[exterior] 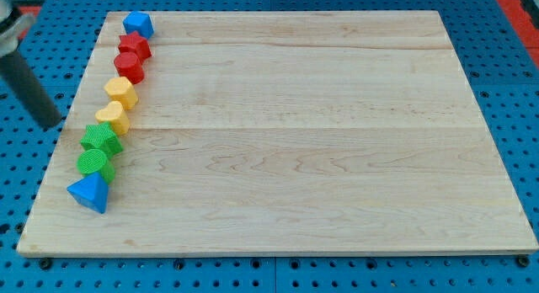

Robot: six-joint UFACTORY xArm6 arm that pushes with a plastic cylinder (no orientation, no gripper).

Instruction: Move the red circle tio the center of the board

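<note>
The red circle (129, 67) stands near the view's left edge of the wooden board (303, 150), third from the top in a slanted column of blocks. A red star-like block (134, 47) touches it from above and a yellow block (121, 92) sits just below it. My tip (51, 124) is the lower end of the dark rod at the view's far left. It is off the board over the blue pegboard, to the lower left of the red circle and apart from every block.
The column also holds a blue block (137, 24) at the top, a second yellow block (112, 117), a green block (101, 140), a green circle (93, 163) and a blue triangle (89, 193) at the bottom. Blue pegboard (514, 66) surrounds the board.
</note>
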